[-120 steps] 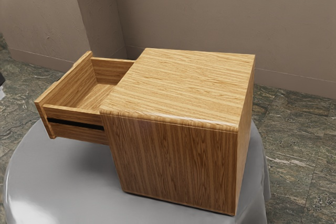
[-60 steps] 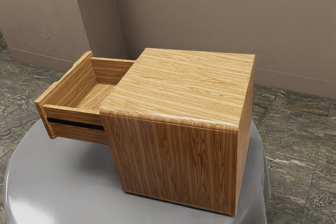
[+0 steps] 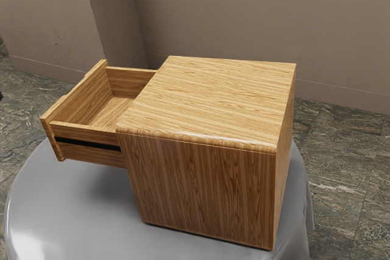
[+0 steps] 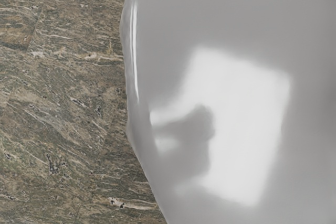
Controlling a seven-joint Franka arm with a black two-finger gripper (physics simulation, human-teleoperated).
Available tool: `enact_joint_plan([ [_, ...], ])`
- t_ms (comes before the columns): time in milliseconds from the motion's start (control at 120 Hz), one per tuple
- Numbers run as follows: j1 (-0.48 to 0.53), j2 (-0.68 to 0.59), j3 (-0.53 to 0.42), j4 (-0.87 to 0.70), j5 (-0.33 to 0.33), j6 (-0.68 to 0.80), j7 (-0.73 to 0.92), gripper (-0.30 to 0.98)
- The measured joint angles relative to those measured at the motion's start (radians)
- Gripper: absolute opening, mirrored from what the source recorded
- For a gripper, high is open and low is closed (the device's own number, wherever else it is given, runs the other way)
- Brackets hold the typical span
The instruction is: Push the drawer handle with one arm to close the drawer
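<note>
The brown wooden drawer (image 3: 91, 134) is out of its box-shaped, striped brown wooden cabinet (image 3: 207, 101), so your closing job is not done. The drawer pokes out toward the exterior view's left, and you can look down into it. It has a thin black strip (image 3: 87, 144) along its side. The cabinet sits on a round, shiny gray table (image 3: 67, 211). In the wrist view, your hand's camera looks at the table's edge, with the brown and gray stone floor (image 4: 58, 103) past it. There is a bright white patch (image 4: 241, 108) on the gray too (it looks like light shining back, not a thing to touch). I can't tell if your gripper is wide or narrow, or if it has hold of anything. I think you are at the step of getting to the drawer, before the push. Next, bring your gripper to the outside of the flat wooden front board (image 3: 82, 98), where the handle should be. Line up with it, touch it softly, then push straight toward the cabinet. If you push crooked or too high, you might slip off, jam the drawer, or make the cabinet slide.
</note>
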Motion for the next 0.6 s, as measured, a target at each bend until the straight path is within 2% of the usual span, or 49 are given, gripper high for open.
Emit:
enact_joint_plan([
  [67, -0.011, -0.003, 0.007, -0.009, -0.011, 0.010, 0.010, 0.38],
  [117, -0.074, -0.003, 0.077, -0.012, -0.017, 0.015, 0.028, 0.26],
  [233, -0.125, -0.002, 0.134, 0.002, -0.020, 0.031, 0.096, 0.08],
  [408, -0.165, -0.030, 0.166, 0.021, -0.020, 0.075, 0.279, -0.04],
  [600, -0.206, -0.015, 0.179, 0.026, -0.100, 0.110, 0.673, -0.08],
])
